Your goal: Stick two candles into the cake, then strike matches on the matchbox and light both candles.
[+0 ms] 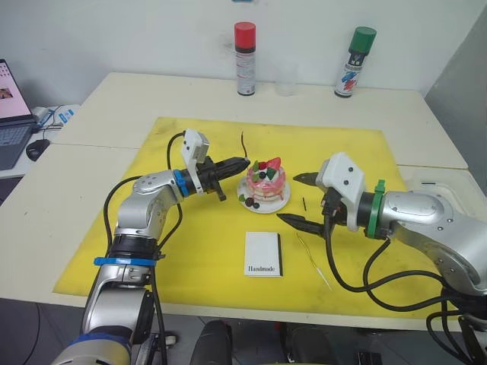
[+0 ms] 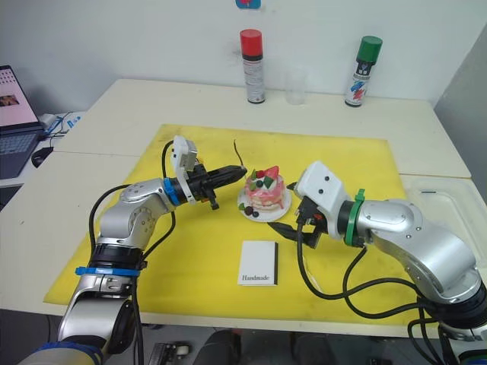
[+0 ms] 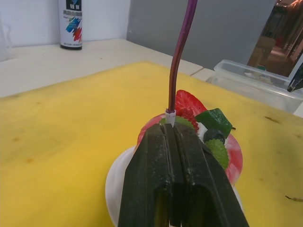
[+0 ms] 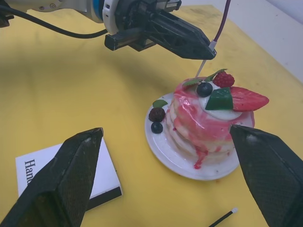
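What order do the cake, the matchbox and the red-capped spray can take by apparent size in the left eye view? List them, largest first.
1. Red-capped spray can, tallest though farthest away.
2. Cake and matchbox: too alike to rank, and the matchbox lies nearer the camera.

My left gripper has its fingers closed on a candle that stands up from their tips, right beside the cake on its white plate. My right gripper sits on the cake's other side with its fingers spread wide (one tip near the plate's rim, the other lower, toward the matchbox). Everything lies on a yellow mat over the pale desk, with a red-capped spray can, a clear cup and a green-capped spray can at the far edge.
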Controlling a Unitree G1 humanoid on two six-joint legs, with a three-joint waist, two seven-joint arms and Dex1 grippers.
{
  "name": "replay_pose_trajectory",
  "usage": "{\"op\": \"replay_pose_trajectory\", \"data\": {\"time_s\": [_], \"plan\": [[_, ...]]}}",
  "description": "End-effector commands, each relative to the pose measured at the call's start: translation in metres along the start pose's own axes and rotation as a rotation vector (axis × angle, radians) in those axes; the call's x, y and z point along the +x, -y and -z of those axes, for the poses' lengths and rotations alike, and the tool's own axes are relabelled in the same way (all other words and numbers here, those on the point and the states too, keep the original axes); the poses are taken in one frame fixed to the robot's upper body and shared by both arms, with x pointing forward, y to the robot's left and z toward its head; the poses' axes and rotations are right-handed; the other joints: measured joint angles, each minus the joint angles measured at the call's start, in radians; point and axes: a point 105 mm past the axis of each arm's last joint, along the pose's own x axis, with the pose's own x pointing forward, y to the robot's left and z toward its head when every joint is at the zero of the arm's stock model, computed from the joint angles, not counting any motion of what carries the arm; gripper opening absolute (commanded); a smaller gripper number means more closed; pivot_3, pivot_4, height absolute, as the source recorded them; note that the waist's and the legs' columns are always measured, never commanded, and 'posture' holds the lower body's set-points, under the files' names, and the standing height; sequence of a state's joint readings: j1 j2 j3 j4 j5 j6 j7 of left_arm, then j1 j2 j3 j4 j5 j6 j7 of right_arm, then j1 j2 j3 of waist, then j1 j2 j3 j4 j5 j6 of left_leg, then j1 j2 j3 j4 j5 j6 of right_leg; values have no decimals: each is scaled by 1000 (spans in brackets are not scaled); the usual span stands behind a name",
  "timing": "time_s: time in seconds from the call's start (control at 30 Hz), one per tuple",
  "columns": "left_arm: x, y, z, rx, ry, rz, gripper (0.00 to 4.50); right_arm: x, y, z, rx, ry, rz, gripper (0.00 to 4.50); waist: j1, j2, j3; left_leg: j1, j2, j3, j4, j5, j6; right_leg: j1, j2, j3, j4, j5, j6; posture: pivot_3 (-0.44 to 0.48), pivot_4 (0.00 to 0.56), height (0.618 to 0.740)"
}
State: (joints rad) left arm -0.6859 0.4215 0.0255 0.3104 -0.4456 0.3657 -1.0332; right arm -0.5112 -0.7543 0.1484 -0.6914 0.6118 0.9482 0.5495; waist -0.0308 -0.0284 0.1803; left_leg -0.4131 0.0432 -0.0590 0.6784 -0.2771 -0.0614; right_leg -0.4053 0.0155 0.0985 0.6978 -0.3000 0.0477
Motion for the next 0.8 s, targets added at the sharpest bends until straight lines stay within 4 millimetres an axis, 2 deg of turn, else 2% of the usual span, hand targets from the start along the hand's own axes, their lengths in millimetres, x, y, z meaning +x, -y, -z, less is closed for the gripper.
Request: {"op": "replay_pose_trajectory", "data": {"time_s": [0.03,0.23,0.43,0.8], "plan": [[4,3,-19,53,38,33,0,-4,-2,-8,-28,33,12,4464,0,0,0,0,0,0,0,0,0,0,0,0,0,0,0,0,150,724],[7,5,-19,47,42,37,0,-4,-3,-8,-25,33,10,4464,0,0,0,0,0,0,0,0,0,0,0,0,0,0,0,0,150,724],[5,5,-5,79,0,36,0,-4,-3,-7,-24,33,8,4464,0,0,0,0,0,0,0,0,0,0,0,0,0,0,0,0,150,724],[5,-2,-8,102,24,-2,0,-5,-4,-7,-21,29,10,4464,0,0,0,0,0,0,0,0,0,0,0,0,0,0,0,0,150,724]]}}
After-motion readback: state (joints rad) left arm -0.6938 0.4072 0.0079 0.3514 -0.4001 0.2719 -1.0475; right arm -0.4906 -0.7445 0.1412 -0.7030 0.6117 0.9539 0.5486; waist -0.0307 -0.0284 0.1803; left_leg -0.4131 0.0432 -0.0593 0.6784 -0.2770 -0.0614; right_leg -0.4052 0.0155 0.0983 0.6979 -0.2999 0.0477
